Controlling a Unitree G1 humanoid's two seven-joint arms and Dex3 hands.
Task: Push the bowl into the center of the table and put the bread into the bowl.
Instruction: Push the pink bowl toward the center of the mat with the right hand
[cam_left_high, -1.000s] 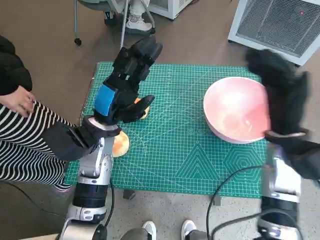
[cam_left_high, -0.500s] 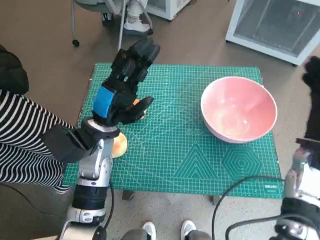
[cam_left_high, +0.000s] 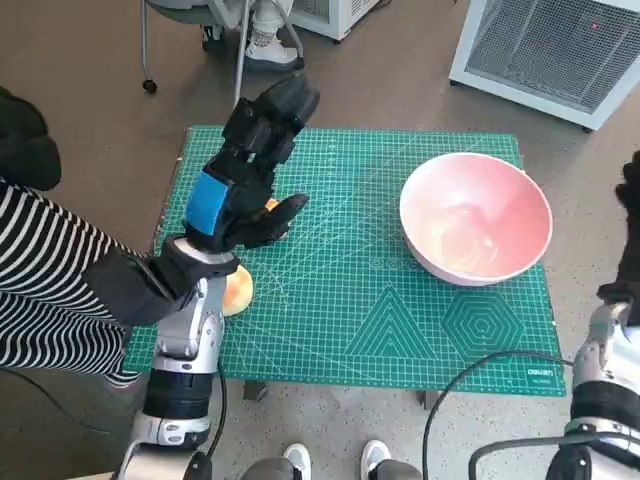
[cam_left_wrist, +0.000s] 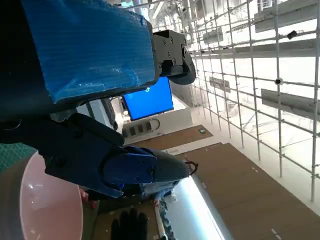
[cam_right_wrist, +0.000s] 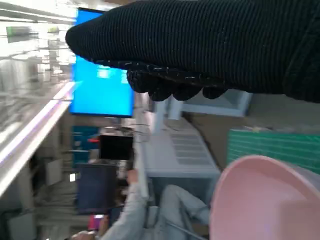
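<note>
Right hand (cam_left_high: 630, 235) has pulled off the pink bowl (cam_left_high: 476, 217) and now sits at the frame's right edge, clear of it; I can't tell how its fingers lie. Bowl rests on the right side of the green mat (cam_left_high: 350, 300). My left hand (cam_left_high: 245, 170) hovers above the mat's left part, fingers extended, holding nothing. Bread (cam_left_high: 237, 291) lies beneath my left forearm.

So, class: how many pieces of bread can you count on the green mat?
2. One bread piece lies near the mat's left edge beside the left forearm; another peeks out under the left robot hand. More may be hidden.
</note>
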